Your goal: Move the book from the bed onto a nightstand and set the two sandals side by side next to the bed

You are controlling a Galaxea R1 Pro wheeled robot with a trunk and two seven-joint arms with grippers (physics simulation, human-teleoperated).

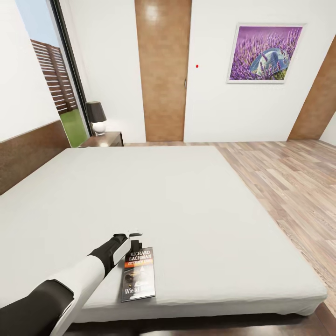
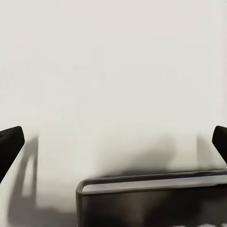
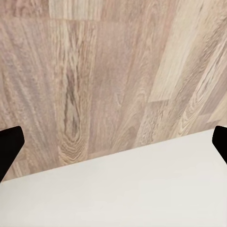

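Your left pincer [image 1: 135, 237], fingers apart, sits at the book's [image 1: 139, 275] top edge, near the smooth bed's [image 1: 186, 196] foot edge; wide mattress ahead.

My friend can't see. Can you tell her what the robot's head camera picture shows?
The robot's left pincer hovers at the book lying near the bed edge. Far off, a lamp sits on a nightstand.
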